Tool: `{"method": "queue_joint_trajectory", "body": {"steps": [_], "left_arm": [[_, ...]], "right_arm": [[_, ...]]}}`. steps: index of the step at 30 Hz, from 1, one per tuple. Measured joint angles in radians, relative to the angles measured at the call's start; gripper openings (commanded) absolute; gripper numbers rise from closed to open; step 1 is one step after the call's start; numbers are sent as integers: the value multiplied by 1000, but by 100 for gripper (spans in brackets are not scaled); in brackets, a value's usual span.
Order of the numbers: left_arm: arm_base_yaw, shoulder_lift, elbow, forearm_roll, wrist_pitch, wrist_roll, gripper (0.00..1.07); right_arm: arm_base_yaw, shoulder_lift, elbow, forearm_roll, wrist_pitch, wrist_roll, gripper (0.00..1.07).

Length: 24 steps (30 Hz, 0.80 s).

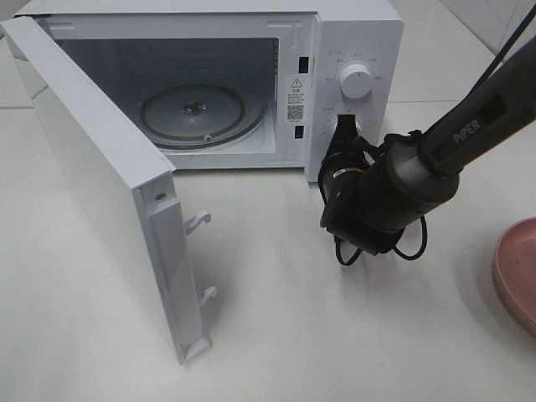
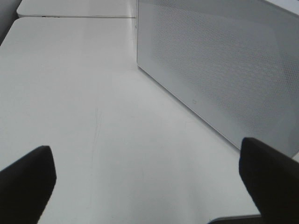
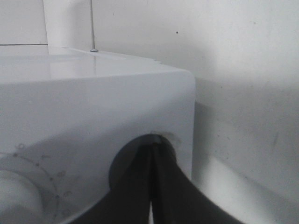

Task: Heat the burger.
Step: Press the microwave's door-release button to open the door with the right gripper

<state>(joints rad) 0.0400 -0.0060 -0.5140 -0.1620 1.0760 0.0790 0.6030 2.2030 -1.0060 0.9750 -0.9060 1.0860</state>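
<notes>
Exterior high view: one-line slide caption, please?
Microwave door open, turntable bare; right tool at the panel below the dial; pink plate at right edge.

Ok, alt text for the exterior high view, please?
The right gripper, shut, sits at a white microwave just below its dial. The door stands wide open, glass turntable bare; a pink plate at right edge.

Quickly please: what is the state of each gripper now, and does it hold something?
Left gripper: jaws wide open, holding nothing.
Right gripper: jaws closed, holding nothing, tip at the control panel of the white box-shaped microwave oven.
</notes>
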Motion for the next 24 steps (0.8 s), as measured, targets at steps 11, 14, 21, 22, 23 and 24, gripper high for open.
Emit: {"method": "queue_joint_trajectory", "body": {"steps": [11, 14, 21, 22, 23, 24], "left_arm": [[0, 0, 0, 0, 0, 0, 100], [0, 0, 0, 0, 0, 0, 100], [0, 0, 0, 0, 0, 0, 100], [0, 0, 0, 0, 0, 0, 100], [0, 0, 0, 0, 0, 0, 100], [0, 0, 0, 0, 0, 0, 100]], "right_arm": [[-6, -52, 69, -86, 15, 8, 0], [-6, -85, 100, -108, 55, -3, 0], [-7, -138, 141, -138, 134, -69, 0], [-7, -138, 141, -138, 134, -69, 0], [-10, -147, 149, -138, 142, -83, 0], [-10, -147, 149, -138, 142, -83, 0]]}}
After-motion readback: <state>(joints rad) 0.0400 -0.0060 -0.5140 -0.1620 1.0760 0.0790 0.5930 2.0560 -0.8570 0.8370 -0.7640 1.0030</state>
